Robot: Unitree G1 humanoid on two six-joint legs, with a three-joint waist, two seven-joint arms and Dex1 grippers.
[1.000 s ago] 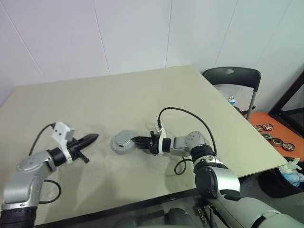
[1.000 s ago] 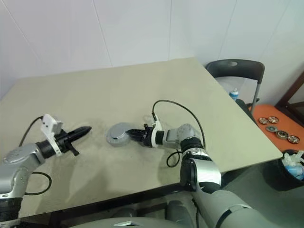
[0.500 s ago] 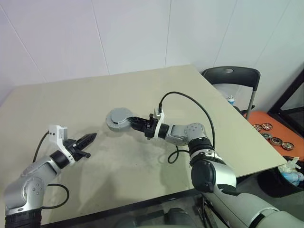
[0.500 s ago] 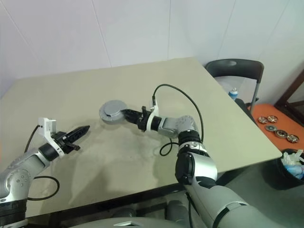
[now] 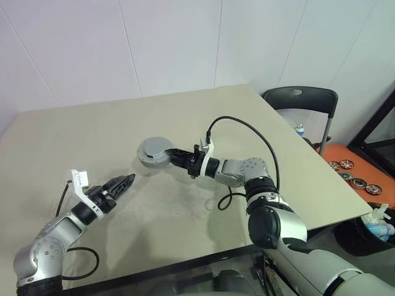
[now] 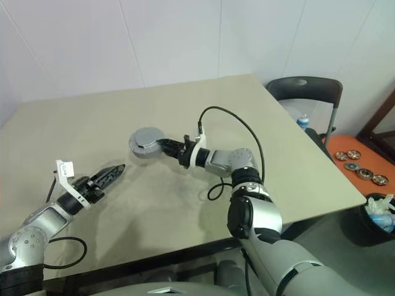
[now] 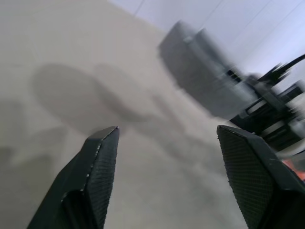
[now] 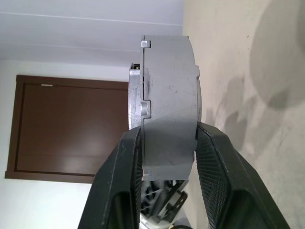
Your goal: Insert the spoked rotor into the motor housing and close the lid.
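Overhead, the squat round silver-grey motor housing (image 5: 153,151) is seen held clear of the beige table (image 5: 185,117) by the right gripper (image 5: 176,156), clamped across its edge; the disc lies flat, axis upright. Far-right of the left gripper (image 5: 123,182) it lies. From the left wrist, those jaws are seen wide, empty, aimed toward it. From the right wrist, the housing is seen edge-on between the pads.

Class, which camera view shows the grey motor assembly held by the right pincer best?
The right wrist view: the grey motor assembly appears edge-on and sharp, clamped between the right pincer fingers. The two eye views show it as a small round disc above the table; the left wrist view shows it blurred.
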